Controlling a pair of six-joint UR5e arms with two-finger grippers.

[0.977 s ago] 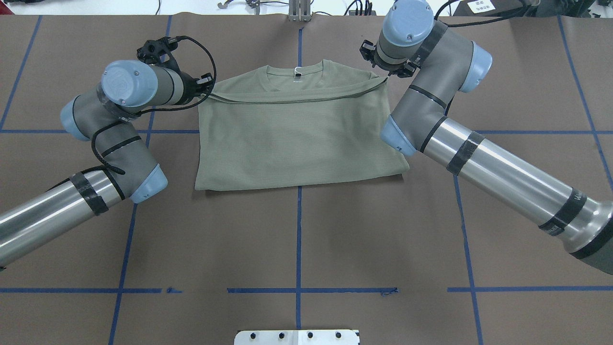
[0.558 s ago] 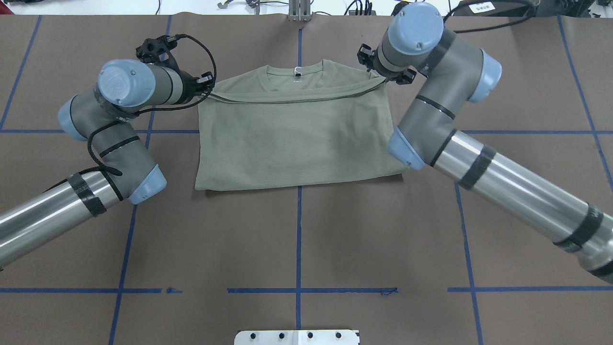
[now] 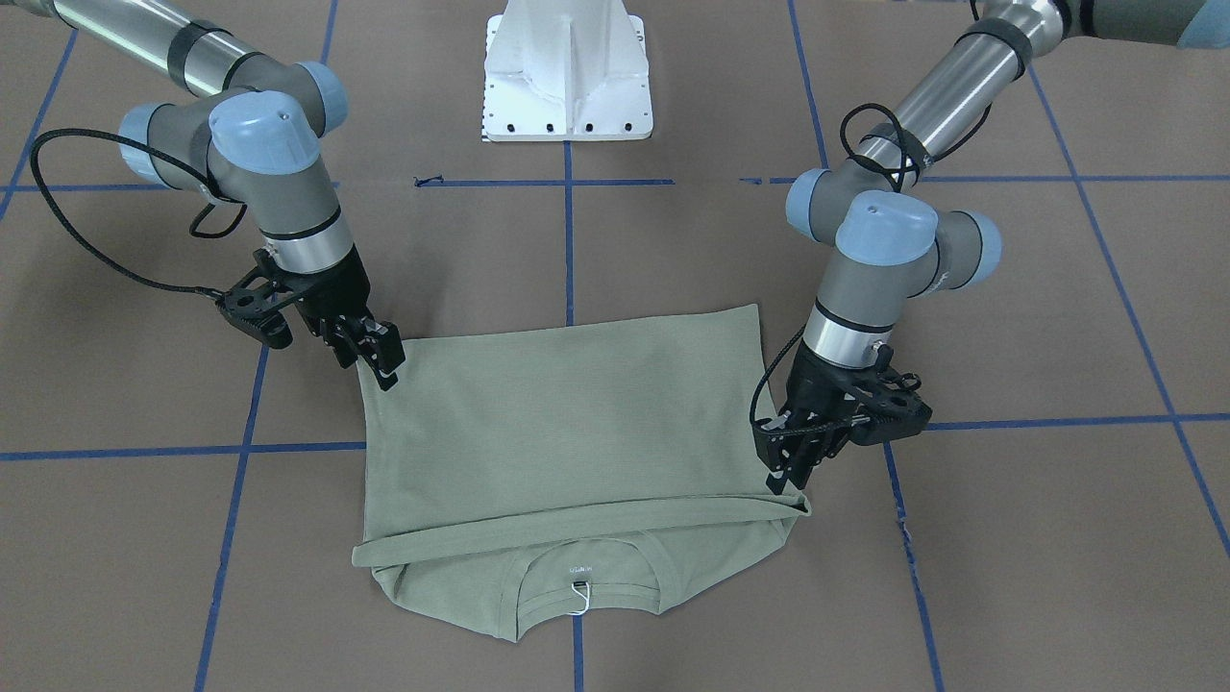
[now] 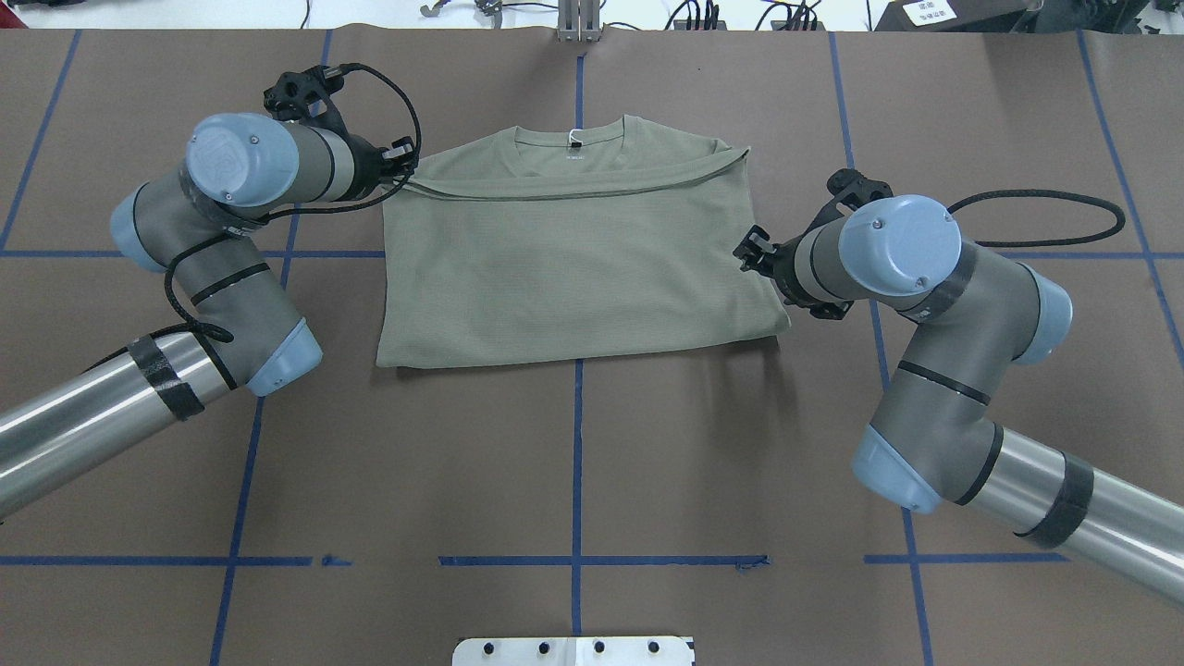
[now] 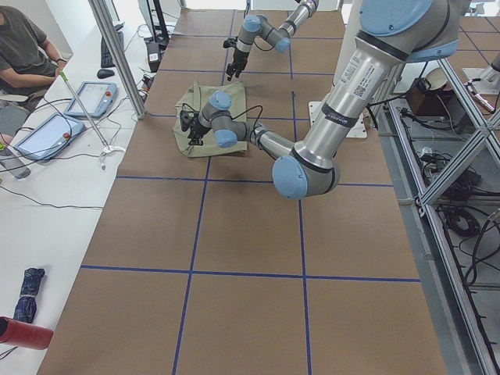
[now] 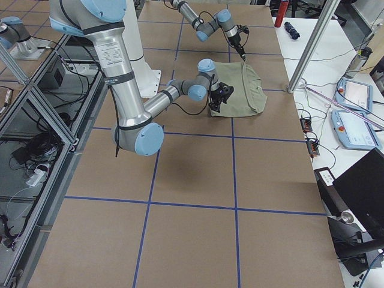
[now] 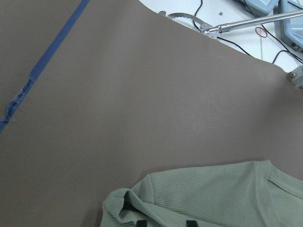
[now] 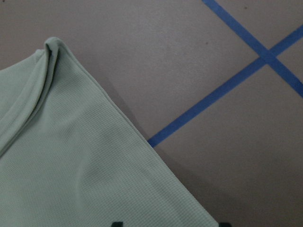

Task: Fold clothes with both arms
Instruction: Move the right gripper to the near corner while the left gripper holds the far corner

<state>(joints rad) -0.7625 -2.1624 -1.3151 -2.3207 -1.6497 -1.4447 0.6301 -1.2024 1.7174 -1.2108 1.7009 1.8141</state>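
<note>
Seemingly, the left claw (image 4: 405,170) is held part open at the far folded corner of the shirt (image 4: 573,268). The shirt, a soft, light, fine-ribbed sage knit, is laid doubled into a limp rectangle on the brown table (image 4: 573,462) and is best gripped at its corners. At its right edge, the right claw (image 4: 747,253) is held spread and empty.

Brown paper covers the table (image 4: 703,444), crossed by blue tape lines (image 4: 575,462) that pass close to the left gripper (image 3: 780,479) and the right gripper (image 3: 382,368). Beyond both grippers, past the table's far edge, a white side bench (image 5: 55,226) carries tablets (image 5: 94,98) beside an aluminium post (image 5: 119,58). Light falls evenly, with soft shadows.
</note>
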